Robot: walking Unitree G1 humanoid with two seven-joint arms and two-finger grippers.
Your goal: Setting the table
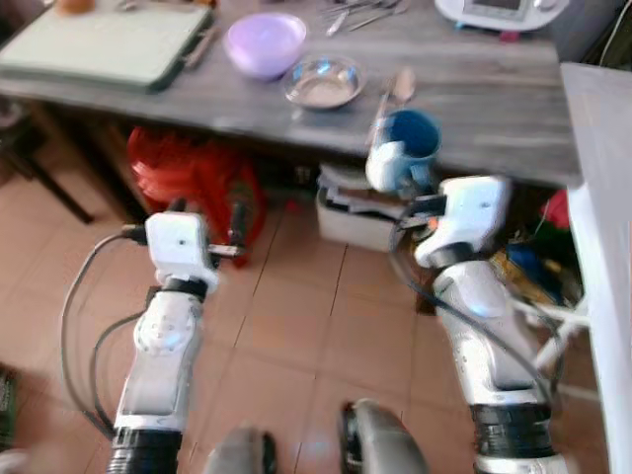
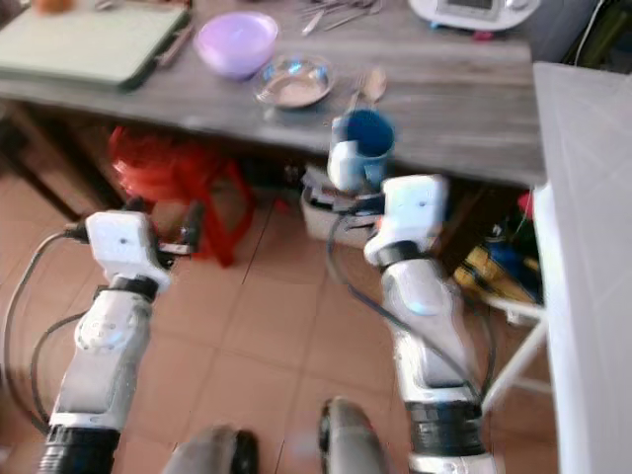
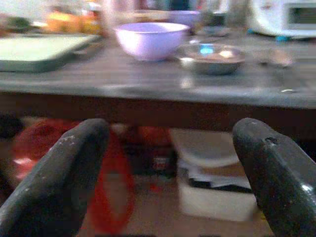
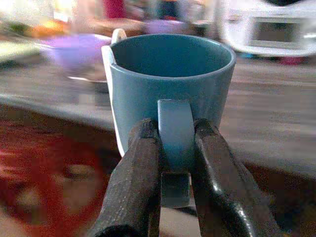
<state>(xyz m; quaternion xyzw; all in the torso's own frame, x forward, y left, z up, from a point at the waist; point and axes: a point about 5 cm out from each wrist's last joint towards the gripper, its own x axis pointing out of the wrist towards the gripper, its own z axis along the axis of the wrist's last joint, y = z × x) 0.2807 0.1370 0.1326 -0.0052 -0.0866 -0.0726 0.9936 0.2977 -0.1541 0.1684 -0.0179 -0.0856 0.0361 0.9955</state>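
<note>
My right gripper (image 4: 175, 163) is shut on the handle of a blue mug (image 4: 173, 94), held upright at the front edge of the grey wooden table (image 1: 474, 109); the blue mug (image 1: 407, 146) has a white patch on its side. A lilac bowl (image 1: 265, 42) and a small steel dish (image 1: 322, 82) sit on the table, with a spoon (image 1: 398, 89) beside them. My left gripper (image 3: 173, 168) is open, empty, held in front of the table's edge, pointing toward the bowl (image 3: 150, 39) and dish (image 3: 212, 55).
A pale green tray (image 1: 104, 44) lies at the table's left, cutlery (image 1: 360, 14) and a white appliance (image 1: 499, 12) at the back. A red stool (image 1: 193, 178) and a white box (image 1: 355, 212) stand under the table. A white surface (image 1: 602, 197) borders the right.
</note>
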